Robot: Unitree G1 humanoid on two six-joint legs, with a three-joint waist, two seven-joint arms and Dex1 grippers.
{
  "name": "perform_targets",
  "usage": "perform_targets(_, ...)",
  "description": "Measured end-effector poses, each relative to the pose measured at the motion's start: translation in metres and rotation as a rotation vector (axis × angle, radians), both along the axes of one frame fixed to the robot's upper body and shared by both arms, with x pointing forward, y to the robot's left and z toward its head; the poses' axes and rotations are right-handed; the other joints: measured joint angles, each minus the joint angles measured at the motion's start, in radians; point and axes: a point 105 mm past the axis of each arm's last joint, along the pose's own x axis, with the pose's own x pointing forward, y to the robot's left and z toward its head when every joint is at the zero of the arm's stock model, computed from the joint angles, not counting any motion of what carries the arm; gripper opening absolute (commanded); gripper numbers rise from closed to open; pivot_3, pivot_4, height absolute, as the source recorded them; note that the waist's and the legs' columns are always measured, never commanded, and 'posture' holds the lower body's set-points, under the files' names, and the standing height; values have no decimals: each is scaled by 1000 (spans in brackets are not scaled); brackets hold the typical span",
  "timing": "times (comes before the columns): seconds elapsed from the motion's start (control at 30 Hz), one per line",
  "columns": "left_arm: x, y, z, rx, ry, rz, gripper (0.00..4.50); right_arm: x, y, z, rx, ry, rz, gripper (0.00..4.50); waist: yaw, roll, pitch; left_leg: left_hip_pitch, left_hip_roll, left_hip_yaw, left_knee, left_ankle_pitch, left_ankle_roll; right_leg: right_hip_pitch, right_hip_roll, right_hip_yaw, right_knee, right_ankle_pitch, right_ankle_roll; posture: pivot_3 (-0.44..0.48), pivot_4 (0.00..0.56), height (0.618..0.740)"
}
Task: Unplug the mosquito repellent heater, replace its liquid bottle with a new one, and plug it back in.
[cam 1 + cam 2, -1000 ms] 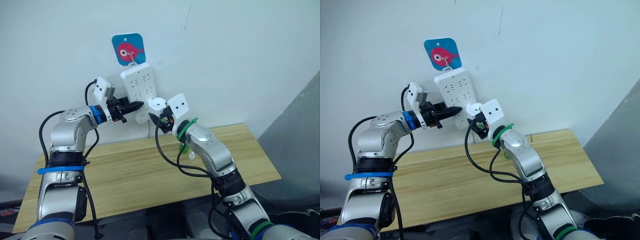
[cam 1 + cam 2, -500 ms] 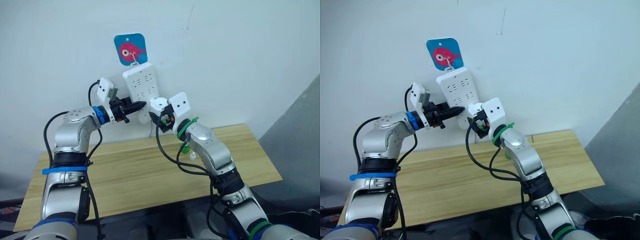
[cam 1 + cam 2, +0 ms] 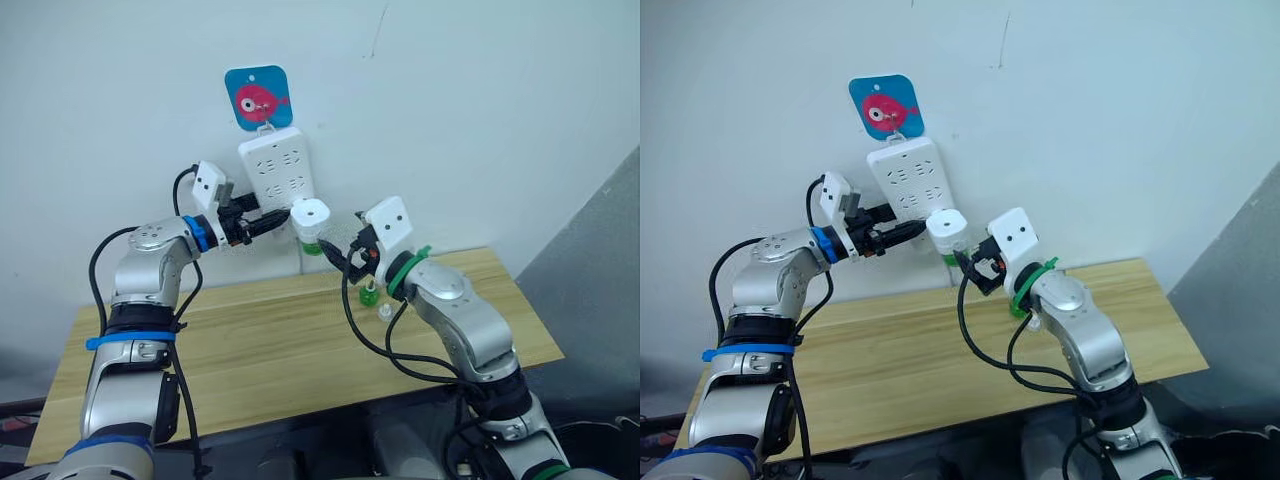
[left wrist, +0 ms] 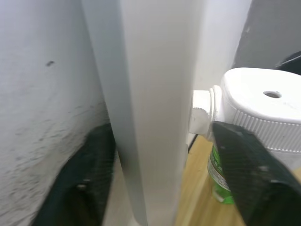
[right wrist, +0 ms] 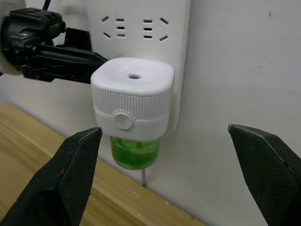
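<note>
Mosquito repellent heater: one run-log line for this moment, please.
white rounded plastic mosquito repellent heater: plugged into white power strip | right pincer: open, apart | left pincer: open astride strip

Both eye views look from above, far away. Both wrist views sit close and share the mosquito repellent heater (image 5: pixel 132 95).

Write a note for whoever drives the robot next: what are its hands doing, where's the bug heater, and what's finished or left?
Left gripper: open, fingers straddling the power strip on the wall.
Right gripper: open, holding nothing, apart from the mosquito repellent heater.
Heater: plugged into the strip's lower end, green liquid bottle fitted underneath. A second green bottle stands on the wooden table.
Done: heater is in the socket.
Left: judging by this, only withdrawing the arms.
</note>
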Motion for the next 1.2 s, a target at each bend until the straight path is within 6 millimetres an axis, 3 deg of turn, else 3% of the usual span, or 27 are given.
perform_targets(0.1, -3, 6, -5, 15, -1, 14, 4430, -3, -3, 4, -26, -24, 14, 4500, -3, 0, 0, 2, 0, 1, 0, 0, 0, 1, 0, 1, 0, 0, 0, -178, 95, 740)
perform_targets(0.3, -18, 55, -22, 47, 27, 183, 4430, -14, -4, 3, -112, -68, 98, 4500, -1, 0, 0, 2, 2, 1, -1, 0, 0, 0, 1, 0, 0, 0, 0, -149, 99, 740)
perform_targets(0.47, -54, 73, -29, 95, 1, 228, 4430, -19, -1, 4, -118, -83, 150, 4500, 8, 0, 0, 1, 2, 1, -1, 0, 0, 1, 0, 0, -1, 0, 0, -122, 104, 740)
perform_targets(0.57, -77, 63, -34, 94, -1, 198, 4500, -22, 6, 3, -115, -81, 178, 3937, 28, 0, 0, 1, 2, 1, -1, 0, 0, 0, 0, 0, -1, 0, 0, -105, 106, 740)
perform_targets(0.73, -131, 19, -35, 89, -20, 33, 4500, -20, 15, 1, -103, -83, 199, 2189, 56, 1, 1, 2, 2, 3, -2, 0, 0, 1, 0, 1, -2, 0, 0, -94, 107, 740)
perform_targets(0.83, -150, -5, -32, 70, -45, -41, 4500, -14, 19, -3, -110, -75, 195, 1090, 73, 1, 1, 3, 2, 3, -1, 0, 0, 2, 0, 0, -2, -1, -1, -94, 106, 740)
perform_targets(0.93, -155, -13, -30, 61, -59, -52, 4500, -11, 23, -2, -106, -86, 189, 42, 80, 1, 1, 4, 3, 5, -1, 0, 0, 2, 1, 1, -2, -1, -1, -93, 104, 740)
perform_targets(1.07, -161, -33, -36, 7, -52, -61, 4500, -1, 30, -7, -105, -64, 166, 42, 81, 1, 1, 4, 3, 6, -1, 0, 0, 2, 2, 2, -2, -1, -1, -93, 104, 740)
perform_targets(1.2, -157, -40, -36, 11, -63, -62, 4500, 1, 32, -13, -116, -49, 159, 42, 81, 1, 1, 4, 3, 6, -1, 0, 0, 2, 2, 2, -2, -1, -1, -87, 97, 740)
